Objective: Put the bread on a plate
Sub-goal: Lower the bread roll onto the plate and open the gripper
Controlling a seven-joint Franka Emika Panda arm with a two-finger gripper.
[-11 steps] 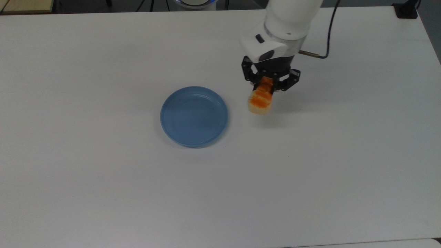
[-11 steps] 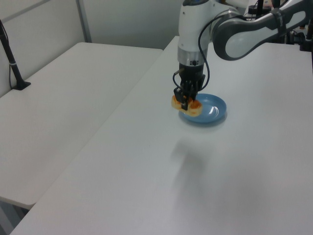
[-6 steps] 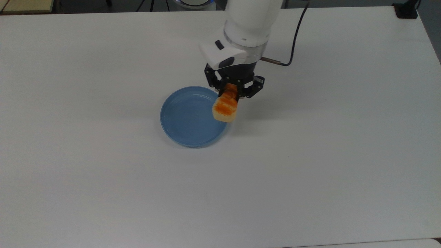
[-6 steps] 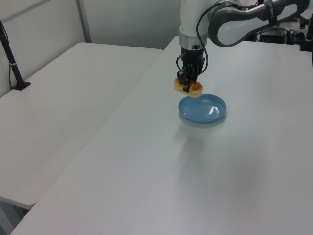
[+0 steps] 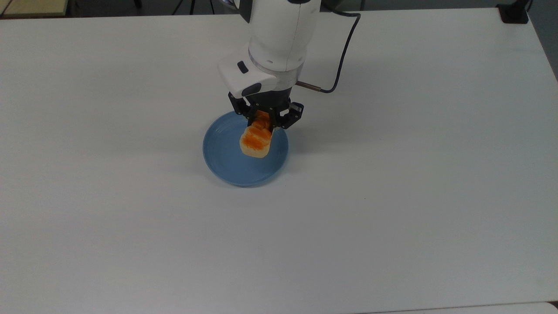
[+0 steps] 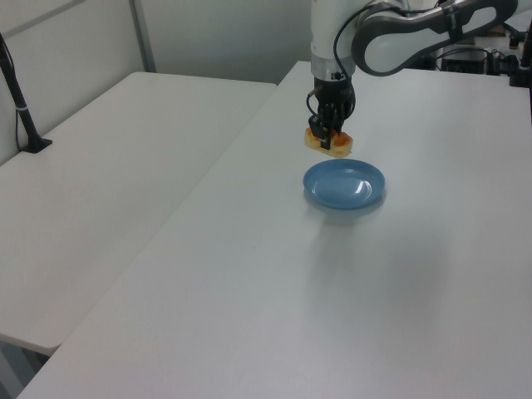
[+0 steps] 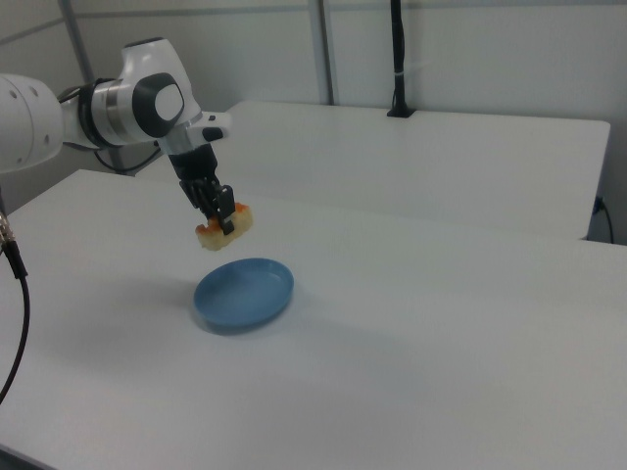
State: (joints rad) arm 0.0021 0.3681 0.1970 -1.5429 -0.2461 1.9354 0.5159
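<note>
The bread, a small loaf with cream sides and an orange-brown ridged top, hangs in the air with my gripper shut on it. It also shows as the bread and the bread in the side views, held well above the table. The round blue plate lies flat on the white table, and in the top view the bread overlaps the plate's upper right part. In the left view the plate sits below my gripper. The right view has my gripper above and to the left of the plate.
A white table spreads wide around the plate. The arm's black cable loops beside the wrist. A second white table stands at the left view's left, with a black post clamped on it.
My gripper carried the bread from the top view's right of the plate leftward until it hangs over the plate. In the left view it moved farther away. The plate stayed put.
</note>
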